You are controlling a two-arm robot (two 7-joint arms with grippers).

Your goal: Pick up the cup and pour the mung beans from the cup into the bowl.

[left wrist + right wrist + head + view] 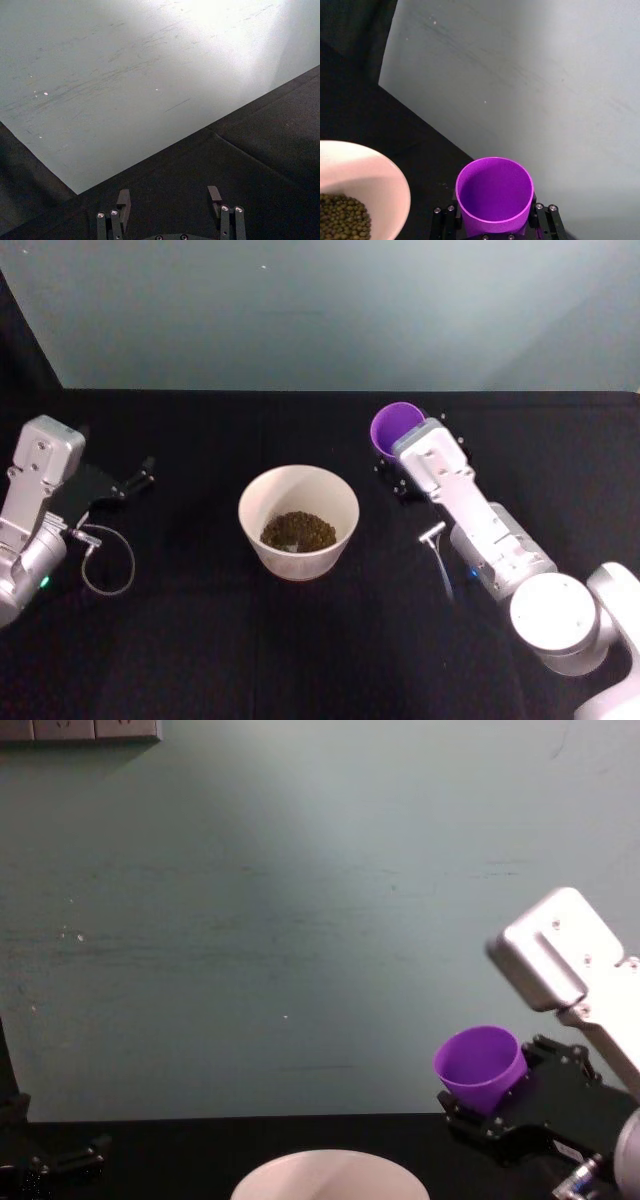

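Purple plastic, that's your cup (494, 195), clamped upright between the right gripper (495, 222) fingers, lifted off the black table (180, 660), back and to the right of the bowl (298, 510); its inside looks bare, though the wrist hides its lower half from the head camera; the mung beans (298, 530) lie heaped in the bowl at table centre; in the chest view you see only the bowl's rim, cut off at the bottom edge; your left gripper (170, 200) hangs at the far left, fingers spread, holding nothing.
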